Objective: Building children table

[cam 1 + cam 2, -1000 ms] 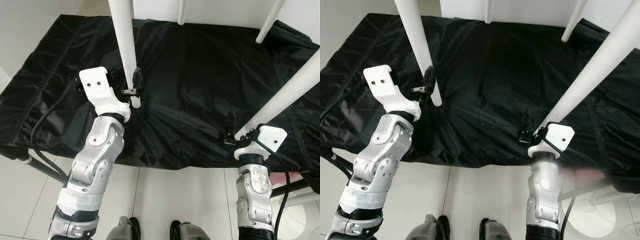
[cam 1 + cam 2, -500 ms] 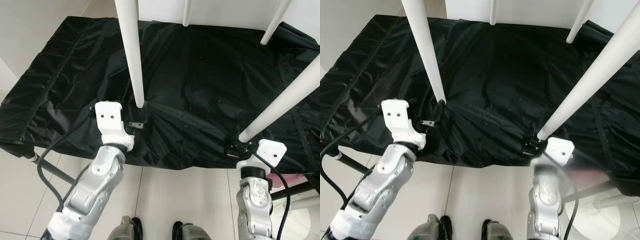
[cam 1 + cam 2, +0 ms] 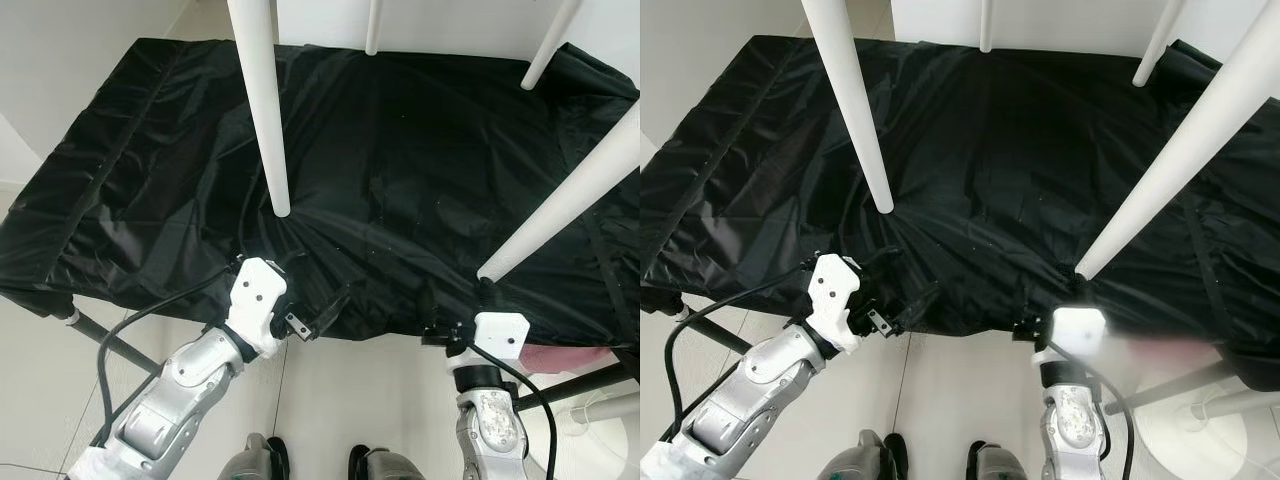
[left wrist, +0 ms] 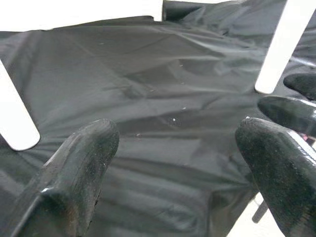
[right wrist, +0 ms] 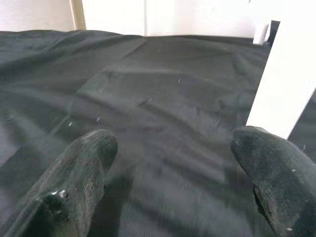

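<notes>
Hovering at the black cloth's (image 3: 400,160) near edge, your left gripper (image 3: 312,322) and right gripper (image 5: 173,182) are gaping, empty, below the white table legs (image 3: 262,110).

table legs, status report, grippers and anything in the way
Left gripper and right gripper open, at cloth near edge. Table legs standing on cloth, unheld. Nothing in the way.

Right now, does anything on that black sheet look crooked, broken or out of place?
Nothing looks broken. The black sheet is rumpled, with creases bunched near the left white leg. The right white leg slants, its foot on the sheet. Both grippers, left and right, hang open at its near edge.
</notes>
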Tool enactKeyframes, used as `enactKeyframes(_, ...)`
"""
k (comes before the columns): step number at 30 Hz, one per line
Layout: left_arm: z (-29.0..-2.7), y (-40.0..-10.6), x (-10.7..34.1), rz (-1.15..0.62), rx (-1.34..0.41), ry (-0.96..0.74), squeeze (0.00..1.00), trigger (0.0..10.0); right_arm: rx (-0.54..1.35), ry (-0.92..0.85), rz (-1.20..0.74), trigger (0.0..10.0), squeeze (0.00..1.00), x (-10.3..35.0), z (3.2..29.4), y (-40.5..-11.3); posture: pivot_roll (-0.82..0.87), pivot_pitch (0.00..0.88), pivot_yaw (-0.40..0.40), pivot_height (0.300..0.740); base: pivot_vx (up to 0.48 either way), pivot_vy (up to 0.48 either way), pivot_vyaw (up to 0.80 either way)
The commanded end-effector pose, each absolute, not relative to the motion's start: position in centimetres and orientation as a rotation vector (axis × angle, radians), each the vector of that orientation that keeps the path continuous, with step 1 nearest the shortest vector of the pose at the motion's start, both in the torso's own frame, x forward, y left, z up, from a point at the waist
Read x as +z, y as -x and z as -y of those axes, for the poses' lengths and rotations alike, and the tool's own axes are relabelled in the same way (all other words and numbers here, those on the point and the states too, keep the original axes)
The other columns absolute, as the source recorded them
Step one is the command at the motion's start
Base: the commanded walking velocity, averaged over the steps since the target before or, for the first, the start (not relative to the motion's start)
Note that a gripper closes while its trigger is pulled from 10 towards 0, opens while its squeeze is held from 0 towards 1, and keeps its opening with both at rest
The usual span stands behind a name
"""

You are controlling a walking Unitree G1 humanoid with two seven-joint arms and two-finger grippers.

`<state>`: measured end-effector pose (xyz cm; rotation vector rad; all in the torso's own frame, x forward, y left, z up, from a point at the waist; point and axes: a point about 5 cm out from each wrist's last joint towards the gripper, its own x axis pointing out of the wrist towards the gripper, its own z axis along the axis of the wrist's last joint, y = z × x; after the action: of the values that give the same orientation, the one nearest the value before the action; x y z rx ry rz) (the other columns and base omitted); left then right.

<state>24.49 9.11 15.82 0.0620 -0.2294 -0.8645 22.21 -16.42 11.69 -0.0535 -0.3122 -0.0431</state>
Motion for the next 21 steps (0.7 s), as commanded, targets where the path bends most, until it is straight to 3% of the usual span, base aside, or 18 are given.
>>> enactKeyframes(1,-9.5,-24.1,14.3,0.185,-0.872,-0.095,0.0,10.0,0.018,0.066,0.305,10.0,0.0,11.3,16.1,-21.8,-0.04,0.156,0.041,0.74,0.0,0.0,0.0)
enactKeyframes(21,-13.0,-22.7,10.9,0.111,-0.884,-0.194,0.0,10.0,0.38,0.123,0.21,10.0,0.0,9.1,15.2,-19.9,-0.03,0.146,0.026,0.74,0.0,0.0,0.0)
